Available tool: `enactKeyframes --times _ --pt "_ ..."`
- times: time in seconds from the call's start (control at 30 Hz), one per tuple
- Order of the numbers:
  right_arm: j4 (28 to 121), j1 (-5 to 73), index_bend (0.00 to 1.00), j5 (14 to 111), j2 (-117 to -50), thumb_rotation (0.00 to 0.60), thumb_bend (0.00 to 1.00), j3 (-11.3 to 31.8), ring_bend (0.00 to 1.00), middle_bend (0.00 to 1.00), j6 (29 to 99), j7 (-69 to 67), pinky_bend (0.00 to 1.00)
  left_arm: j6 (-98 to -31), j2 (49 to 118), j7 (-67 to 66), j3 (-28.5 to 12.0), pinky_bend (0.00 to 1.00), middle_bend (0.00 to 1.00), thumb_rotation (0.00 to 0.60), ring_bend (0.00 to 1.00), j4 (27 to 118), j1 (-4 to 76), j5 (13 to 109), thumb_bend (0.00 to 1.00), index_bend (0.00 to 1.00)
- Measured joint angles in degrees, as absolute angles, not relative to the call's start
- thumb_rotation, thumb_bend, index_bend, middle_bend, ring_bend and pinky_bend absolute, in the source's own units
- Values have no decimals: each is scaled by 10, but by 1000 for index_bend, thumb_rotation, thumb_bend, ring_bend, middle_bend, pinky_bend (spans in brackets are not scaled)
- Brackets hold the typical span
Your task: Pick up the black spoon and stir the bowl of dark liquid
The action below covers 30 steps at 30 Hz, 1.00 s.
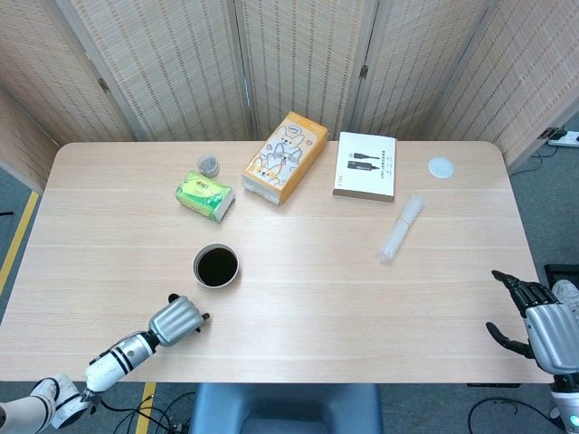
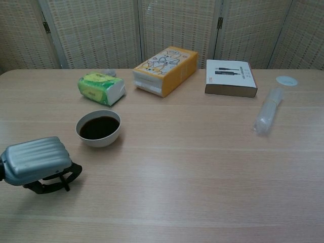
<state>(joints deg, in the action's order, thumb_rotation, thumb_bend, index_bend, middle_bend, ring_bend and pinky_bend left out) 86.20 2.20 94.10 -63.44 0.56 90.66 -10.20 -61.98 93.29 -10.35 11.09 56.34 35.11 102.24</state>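
we see the left hand [image 1: 178, 319] low over the near left part of the tabletop [image 1: 308, 298], its silver back turned up and its fingers curled under toward the wood; in the chest view the same hand [image 2: 35, 161] shows dark fingers folded beneath it around something thin and black, but we cannot tell whether that is the black spoon or part of the hand itself, so we cannot say whether it holds anything. its forearm runs off toward the near left corner. the bowl of dark liquid [image 1: 216, 266] stands just beyond the left hand, apart from it, and upright; in the chest view the bowl [image 2: 98, 128] sits up and to the right of the knuckles. the right hand [image 1: 541, 328] hangs at the near right edge of the tabletop, off the wood, fingers spread apart and holding nothing. farther back we see a green tissue pack [image 1: 204, 195], a small round jar [image 1: 209, 165] behind it, an orange box [image 1: 285, 156], a white box [image 1: 365, 166], a clear plastic sleeve [image 1: 401, 228] lying at an angle, and a small white lid [image 1: 440, 167] near the far right corner.
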Motion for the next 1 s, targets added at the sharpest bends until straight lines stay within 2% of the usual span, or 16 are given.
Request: enactKeyframes --times 0.6,1.0 --pt "860 21 162 942 -635 600 169 6 284 241 910 -104 289 -665 861 -41 73 958 835 600 786 682 332 977 490 644" --pt "857 24 162 943 -637 600 157 7 284 241 908 -107 289 -669 796 140 4 956 835 600 786 822 342 905 490 648"
